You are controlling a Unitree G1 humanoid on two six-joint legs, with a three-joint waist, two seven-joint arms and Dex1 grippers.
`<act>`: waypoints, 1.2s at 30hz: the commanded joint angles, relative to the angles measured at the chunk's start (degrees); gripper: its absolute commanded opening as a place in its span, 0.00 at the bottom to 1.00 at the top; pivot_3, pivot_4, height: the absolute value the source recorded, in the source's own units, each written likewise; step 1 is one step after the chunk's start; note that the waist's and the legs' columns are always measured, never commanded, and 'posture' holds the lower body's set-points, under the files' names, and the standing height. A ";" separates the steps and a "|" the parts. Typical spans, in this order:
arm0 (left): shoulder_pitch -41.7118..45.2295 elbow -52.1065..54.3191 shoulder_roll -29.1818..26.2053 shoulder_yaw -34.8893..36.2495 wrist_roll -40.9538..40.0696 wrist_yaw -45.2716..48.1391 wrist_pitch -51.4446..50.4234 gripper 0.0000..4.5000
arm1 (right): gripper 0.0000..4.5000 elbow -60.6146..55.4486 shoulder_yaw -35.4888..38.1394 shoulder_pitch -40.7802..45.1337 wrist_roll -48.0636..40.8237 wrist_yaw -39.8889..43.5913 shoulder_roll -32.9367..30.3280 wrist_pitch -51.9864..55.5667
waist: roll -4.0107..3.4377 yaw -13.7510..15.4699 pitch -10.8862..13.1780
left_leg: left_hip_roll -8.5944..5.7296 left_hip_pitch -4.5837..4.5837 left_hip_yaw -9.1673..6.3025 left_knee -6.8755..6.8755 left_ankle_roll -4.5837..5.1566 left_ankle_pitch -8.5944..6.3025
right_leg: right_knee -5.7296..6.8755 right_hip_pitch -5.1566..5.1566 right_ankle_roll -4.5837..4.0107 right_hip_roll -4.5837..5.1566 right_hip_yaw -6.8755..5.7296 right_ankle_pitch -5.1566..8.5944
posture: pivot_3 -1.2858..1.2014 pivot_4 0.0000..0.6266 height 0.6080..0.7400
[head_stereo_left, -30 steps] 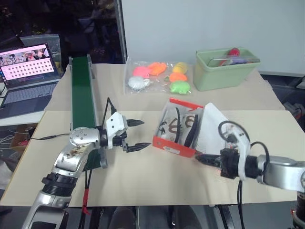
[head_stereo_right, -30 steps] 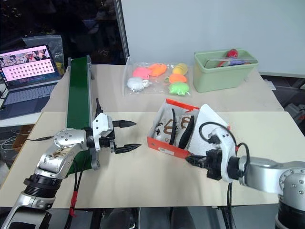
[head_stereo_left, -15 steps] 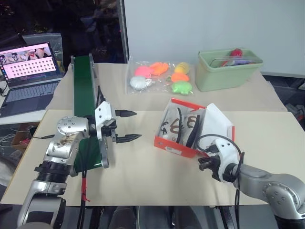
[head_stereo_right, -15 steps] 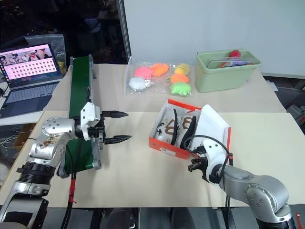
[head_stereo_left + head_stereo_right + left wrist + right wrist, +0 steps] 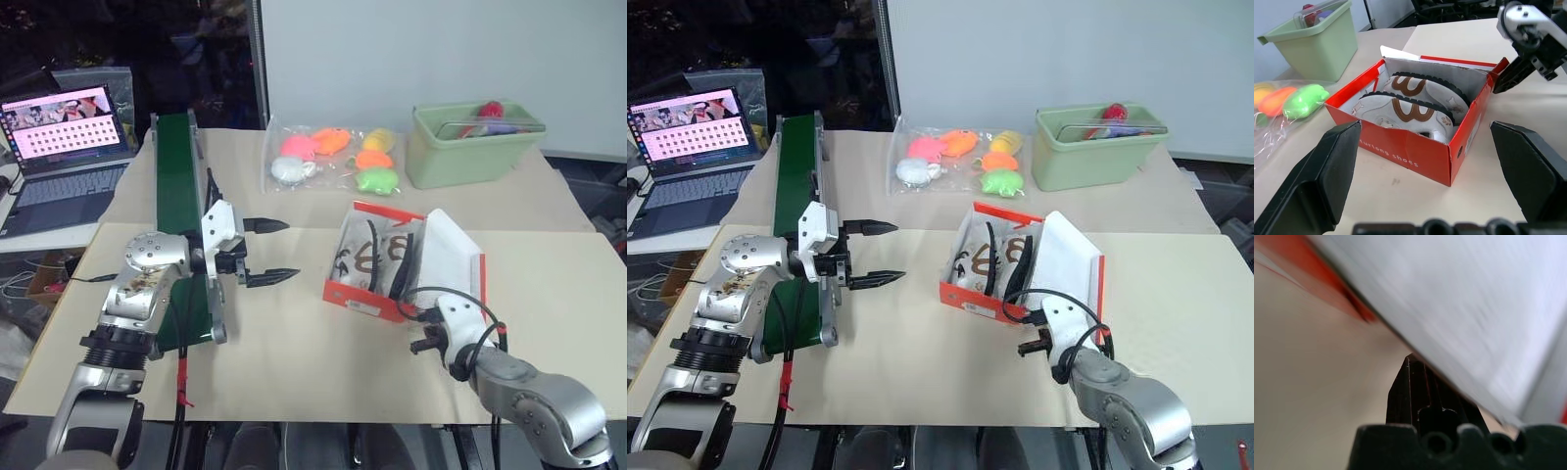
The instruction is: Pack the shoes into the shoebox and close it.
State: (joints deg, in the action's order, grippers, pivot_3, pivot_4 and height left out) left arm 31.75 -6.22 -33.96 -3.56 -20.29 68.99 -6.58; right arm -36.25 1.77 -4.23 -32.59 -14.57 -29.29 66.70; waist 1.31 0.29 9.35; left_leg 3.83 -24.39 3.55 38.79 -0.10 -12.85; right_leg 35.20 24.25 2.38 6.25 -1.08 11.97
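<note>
Left gripper [image 5: 272,251] hangs over the table [image 5: 294,362] with its two black fingers spread wide and nothing between them, pointing across toward the shoebox [image 5: 364,300], which sits well apart from it toward the robot's right. Right gripper [image 5: 423,344] low at the box's near corner, fingers pressed together on nothing, tip just under the slanting white face of the lid [image 5: 446,257]; contact cannot be told. Shoebox red-orange, white inside, lid raised and leaning off its right side. The shoes [image 5: 1418,105] lie inside side by side on their flanks, black soles and brown side marks up. Behind the box, farther back on the table, a pale green bin [image 5: 468,147] holds something red, and beside it a clear bag of coloured soft toys [image 5: 333,157]. A green conveyor strip [image 5: 176,215] runs along the left arm's side; a laptop [image 5: 61,147] with a lit screen stands beyond it. The left wrist view gives the clearest look into the box, showing both shoes' brown marks and the printed lettering on the box's front wall, and catches the right gripper beyond the box's far corner. The right wrist view shows its own joined fingers [image 5: 1422,396] against the blurred white lid and an orange edge.
</note>
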 commanded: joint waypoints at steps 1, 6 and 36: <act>0.92 2.67 0.15 0.21 -0.51 -0.38 -0.70 1.00 | 0.01 1.04 3.11 -2.22 7.15 -3.63 3.48 -4.74 | -0.01 -0.02 0.00 | 0.00 0.00 0.00 0.00 0.00 0.00 | 0.01 0.00 0.00 0.00 0.00 0.00 | 0.52 0.24 0.92; 0.90 3.00 0.22 0.39 -0.45 -0.46 -1.06 1.00 | 0.01 4.54 6.95 -1.44 11.46 -5.43 11.91 -9.89 | 0.00 -0.21 -0.01 | 0.00 0.02 0.02 0.02 0.00 0.00 | 0.03 0.00 0.01 -0.02 0.08 0.01 | 0.52 0.24 0.92; -1.15 7.10 -0.52 -0.39 -0.37 -0.70 -3.45 1.00 | 0.01 2.65 12.49 5.71 -15.56 14.40 27.43 -40.49 | -0.04 -1.53 -0.01 | -0.01 0.21 0.06 0.00 0.00 0.00 | 0.49 0.04 0.02 -0.11 0.42 0.17 | 0.52 0.24 0.92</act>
State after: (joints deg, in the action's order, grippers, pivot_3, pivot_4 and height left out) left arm 30.90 -1.66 -33.67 -4.48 -20.32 68.21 -10.19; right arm -29.89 14.90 1.51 -45.41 -4.70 0.86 25.07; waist 1.27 -1.24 9.34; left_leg 3.82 -24.19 3.61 38.78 -0.10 -12.85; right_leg 35.69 24.29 2.42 6.15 -0.67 12.16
